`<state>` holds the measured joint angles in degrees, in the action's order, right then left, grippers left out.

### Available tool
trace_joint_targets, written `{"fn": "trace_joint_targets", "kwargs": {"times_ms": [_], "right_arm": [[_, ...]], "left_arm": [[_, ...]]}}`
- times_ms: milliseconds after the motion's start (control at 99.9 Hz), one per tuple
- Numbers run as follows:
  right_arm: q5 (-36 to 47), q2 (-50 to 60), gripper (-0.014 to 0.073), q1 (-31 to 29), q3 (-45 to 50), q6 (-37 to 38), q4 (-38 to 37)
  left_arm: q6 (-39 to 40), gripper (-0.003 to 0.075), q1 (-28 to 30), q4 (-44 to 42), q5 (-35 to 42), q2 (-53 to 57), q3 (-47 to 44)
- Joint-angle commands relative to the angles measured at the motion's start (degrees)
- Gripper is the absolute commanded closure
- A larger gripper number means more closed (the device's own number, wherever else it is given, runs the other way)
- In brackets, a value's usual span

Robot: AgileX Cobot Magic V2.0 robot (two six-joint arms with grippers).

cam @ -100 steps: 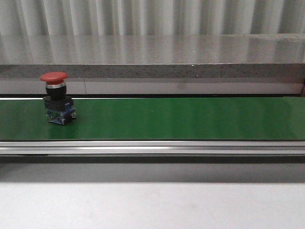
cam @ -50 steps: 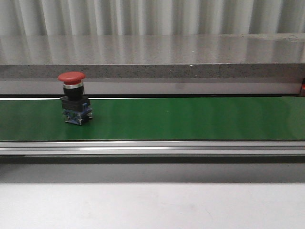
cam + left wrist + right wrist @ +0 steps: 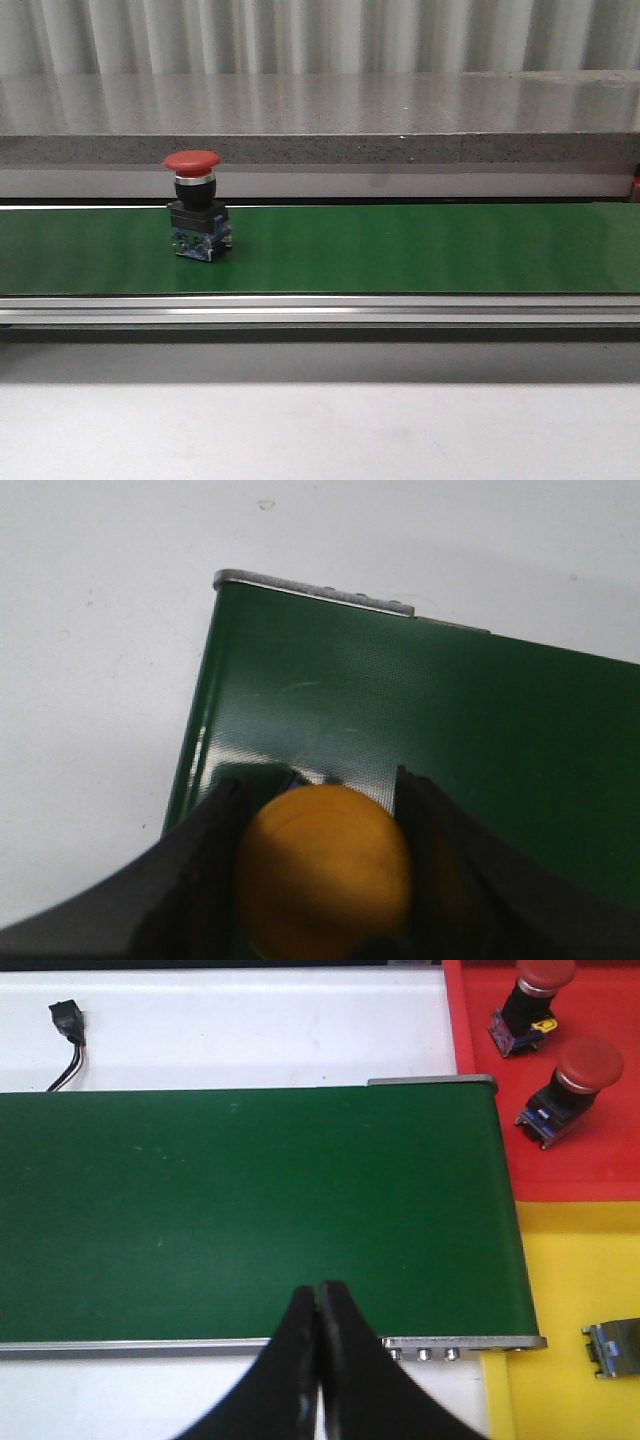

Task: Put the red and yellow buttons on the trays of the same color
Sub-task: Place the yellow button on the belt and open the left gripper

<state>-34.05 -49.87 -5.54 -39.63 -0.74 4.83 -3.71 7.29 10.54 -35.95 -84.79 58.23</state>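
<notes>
We see the red button (image 3: 193, 205) has ridden further right along the green belt (image 3: 420, 250), nearing our waiting right gripper (image 3: 318, 1305), fingers pressed together. Our left gripper (image 3: 320, 810) pinches a yellow button (image 3: 325, 865) over the belt's end.

A: What can't be made out from the left wrist?
B: The yellow button (image 3: 325, 865) between the left gripper's (image 3: 322, 880) fingers shows only its cap; the body is hidden, and the frame's edge cuts the cap off.

A: And the right wrist?
B: On the red tray (image 3: 600, 1110), one red button (image 3: 530, 995) loses its cap's top to the edge. On the yellow tray (image 3: 560, 1290), a grey metal piece (image 3: 612, 1348) is cropped; what it is can't be told.
</notes>
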Motion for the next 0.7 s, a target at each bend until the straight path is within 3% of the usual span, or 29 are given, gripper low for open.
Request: {"fn": "trace_joint_targets", "kwargs": {"times_ms": [0,90,190,400,691], "right_arm": [[3.3,0.9,0.0660,0.2,-1.7,-0.4,0.0],[3.3,0.9,0.0660,0.2,-1.7,-0.4,0.0],[3.3,0.9,0.0660,0.2,-1.7,-0.4,0.0],[3.3,0.9,0.0660,0.2,-1.7,-0.4,0.0],[3.3,0.9,0.0660,0.2,-1.7,-0.4,0.0]], "left_arm": [[-0.2,0.0366,-0.4,0.9,1.3,2.1,1.5],[-0.2,0.0190,-0.4,0.9,1.0,2.1,1.5],[-0.2,0.0076,-0.4,0.9,0.6,2.1,1.5],[-1.0,0.0068,-1.1,1.0,0.7,4.1,1.5],[-1.8,0.0068,-7.4,1.2,0.6,10.7,1.5]]}}
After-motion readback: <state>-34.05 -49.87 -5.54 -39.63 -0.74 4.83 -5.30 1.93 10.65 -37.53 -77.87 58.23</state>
